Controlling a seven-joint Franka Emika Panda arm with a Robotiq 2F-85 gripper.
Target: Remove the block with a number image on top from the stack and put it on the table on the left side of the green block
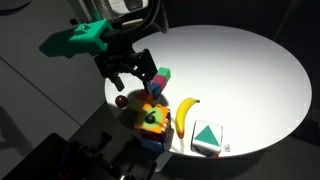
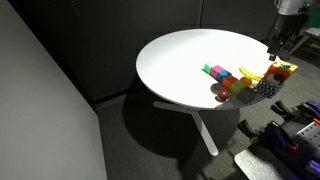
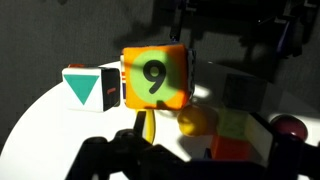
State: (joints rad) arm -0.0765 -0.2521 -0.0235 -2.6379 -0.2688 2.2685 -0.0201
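The round white tabletop [image 2: 180, 60] glows under hard light in a dim room, with dark wall panels behind and grey floor below. Near its edge the number block [image 3: 155, 78] sits atop the stack [image 1: 150, 133], close to the green block [image 1: 160, 75]. The claw [image 1: 131, 76] hangs above, spread open and empty.

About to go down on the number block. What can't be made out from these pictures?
- Wrist view: gripper fingers are dark silhouettes; clearance to the number block is unreadable.
- Exterior view: stack is tiny, at the right edge; its blocks blur together.
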